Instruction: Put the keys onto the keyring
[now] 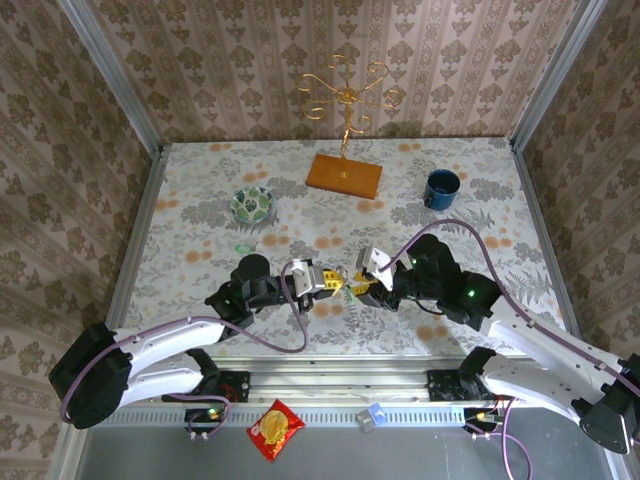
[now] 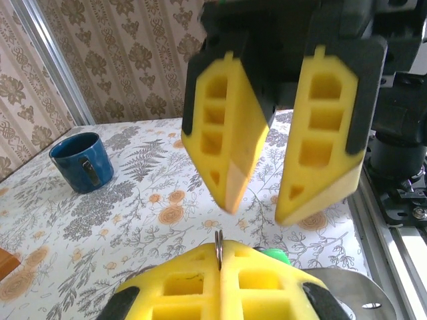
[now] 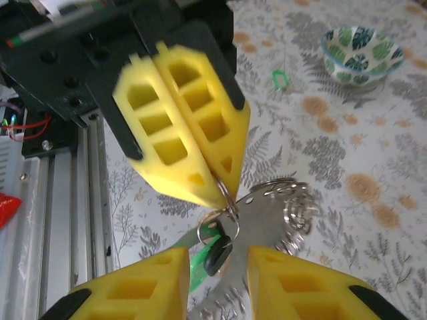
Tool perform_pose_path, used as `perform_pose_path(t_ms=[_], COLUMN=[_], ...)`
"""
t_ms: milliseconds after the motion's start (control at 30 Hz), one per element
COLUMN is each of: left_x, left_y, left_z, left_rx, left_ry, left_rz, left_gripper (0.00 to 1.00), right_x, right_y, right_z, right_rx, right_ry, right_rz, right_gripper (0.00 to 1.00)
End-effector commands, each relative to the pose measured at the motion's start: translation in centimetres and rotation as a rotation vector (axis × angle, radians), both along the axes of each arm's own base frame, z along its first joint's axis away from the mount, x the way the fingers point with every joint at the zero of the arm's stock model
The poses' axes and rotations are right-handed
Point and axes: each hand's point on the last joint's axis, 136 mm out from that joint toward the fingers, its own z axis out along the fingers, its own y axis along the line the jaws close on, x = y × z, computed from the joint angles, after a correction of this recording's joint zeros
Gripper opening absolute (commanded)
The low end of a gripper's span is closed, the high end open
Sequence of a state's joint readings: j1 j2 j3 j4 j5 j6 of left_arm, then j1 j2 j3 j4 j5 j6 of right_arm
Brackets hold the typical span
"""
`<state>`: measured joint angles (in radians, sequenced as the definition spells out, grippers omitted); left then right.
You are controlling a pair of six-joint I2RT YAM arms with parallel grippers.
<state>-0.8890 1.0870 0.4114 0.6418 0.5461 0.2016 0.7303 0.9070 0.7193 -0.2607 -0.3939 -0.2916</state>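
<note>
The left jaws are clenched on the keyring (image 3: 277, 207), their yellow pads (image 3: 180, 127) pressed flat together and pinching the thin wire of the hoop at their tip. In the left wrist view the rim of the hoop stands edge-on in the seam between those same pads (image 2: 200, 287). The fan of flat silvery keys hangs below the grip, above the tabletop (image 1: 200, 200), near its front edge between the two arms.

The right jaws are released. Their two pads (image 2: 227, 140) stand apart and face the left arm's tip from just beside it, with nothing gripped between them. In the right wrist view a green key (image 3: 197, 267) and a dark-headed piece (image 3: 217, 257) hang at the bottom of the hoop, in the gap between the right pads (image 3: 133, 293). Whether the green key is threaded on the wire or merely lies against it cannot be told from this angle.

A second green key (image 1: 243, 248) lies loose on the tabletop, near the patterned bowl (image 1: 252, 204) and well apart from the keyring. The blue mug (image 1: 440, 188) stands upright at the far right, and a gold wire stand (image 1: 343, 175) on a wooden base sits at the back. A red snack packet (image 1: 275, 430) lies below the front rail.
</note>
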Motion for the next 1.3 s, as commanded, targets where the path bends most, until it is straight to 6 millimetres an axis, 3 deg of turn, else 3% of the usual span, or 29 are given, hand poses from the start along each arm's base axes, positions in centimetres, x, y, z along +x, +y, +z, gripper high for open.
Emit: perform_pose_path(t_ms=[0,367,633,967,1100,1267], left_x=[-0.4,-0.7,-1.1,-1.4,-1.5,-1.5], left_y=[0.1,0.0,0.0,0.1,0.0,-0.1], left_z=[1.3,1.4,1.5,1.6,1.7,1.8], left_rx=[-0.058,-0.076,-0.089,-0.102,-0.103,-0.106], left_ry=[-0.018,-0.051,-0.055,-0.051,-0.046,-0.045], left_rz=[-0.025,-0.040,-0.062,-0.075,-0.082,-0.087], left_gripper=[0.00,0.00,0.00,0.00,0.00,0.00], right_x=[0.8,0.1,1.2,1.1,0.9,0.4], right_y=[0.0,1.8,2.1,2.0,2.1,2.6], right_z=[1.6,1.0,-0.1,0.6,2.1,1.9], right_rx=[0.056,0.064,0.034,0.044,0.087,0.086], right_ry=[-0.088,-0.025,-0.024,-0.070,-0.118,-0.112], right_rz=[-0.024,0.082,0.057,0.069,0.085,0.131], right_gripper=[0.30,0.30,0.27,0.22,0.19,0.11])
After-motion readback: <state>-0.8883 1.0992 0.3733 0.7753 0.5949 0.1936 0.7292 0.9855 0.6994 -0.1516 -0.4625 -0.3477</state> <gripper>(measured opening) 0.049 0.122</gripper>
